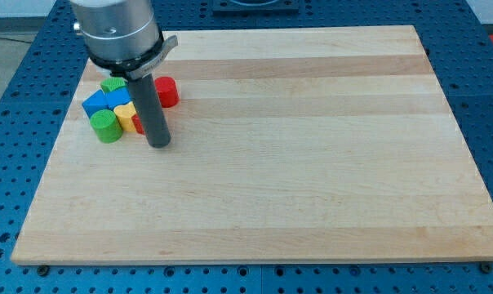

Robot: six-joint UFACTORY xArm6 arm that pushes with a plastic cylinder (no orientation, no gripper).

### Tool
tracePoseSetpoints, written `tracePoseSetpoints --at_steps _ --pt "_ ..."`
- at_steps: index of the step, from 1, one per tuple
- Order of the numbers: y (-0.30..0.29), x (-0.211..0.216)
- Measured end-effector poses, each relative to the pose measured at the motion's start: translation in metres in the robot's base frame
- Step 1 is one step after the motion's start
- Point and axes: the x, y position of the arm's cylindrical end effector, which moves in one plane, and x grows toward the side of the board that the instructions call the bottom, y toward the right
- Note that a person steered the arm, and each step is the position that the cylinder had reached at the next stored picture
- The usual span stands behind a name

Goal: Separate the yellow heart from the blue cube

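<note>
One rigid, light yellow heart (pixel 126 115) touches the blue cube (pixel 102 101) near the tabletop's (pixel 312 163) top-left corner; my tip (pixel 160 144), fingerless, should push its flank.

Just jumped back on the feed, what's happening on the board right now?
The arm is pushing blocks with its rod. My tip sits at the right edge of a tight cluster near the view's upper left of the wooden board. The yellow heart is still pressed against the blue cube, with a green cylinder below and a red block behind the rod. Not separated yet.
</note>
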Motion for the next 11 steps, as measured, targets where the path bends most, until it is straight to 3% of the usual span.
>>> tracePoseSetpoints --at_steps 1,2,4,5,6,8,10,11 --pt "-0.021 0.028" --pt "-0.086 0.030" --pt "-0.154 -0.004" --pt "-0.150 -0.041" --pt "-0.117 -0.050" --pt "-0.035 -0.050" --pt "-0.016 -0.009" --pt "0.001 -0.010"
